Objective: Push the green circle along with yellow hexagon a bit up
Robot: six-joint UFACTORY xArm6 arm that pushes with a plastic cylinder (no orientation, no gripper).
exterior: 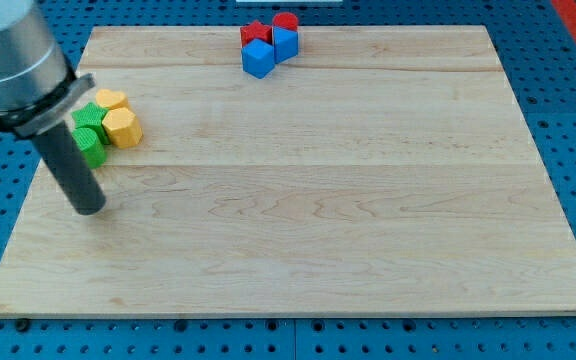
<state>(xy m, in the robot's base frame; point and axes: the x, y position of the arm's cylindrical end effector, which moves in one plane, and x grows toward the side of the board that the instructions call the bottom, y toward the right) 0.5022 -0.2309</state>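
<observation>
I carry no jaws, only a straight dark rod, so nothing is grasped. My tip rests on the pale wooden board at the frame's left, just below the green circle block and not clearly touching it. The yellow hexagon block sits against that circle's right. My rod partly hides a second green block, shape unclear; another yellow block lies above. At top centre cluster two blue blocks, a red star and a red cylinder. Blue perforated table surrounds the board.
</observation>
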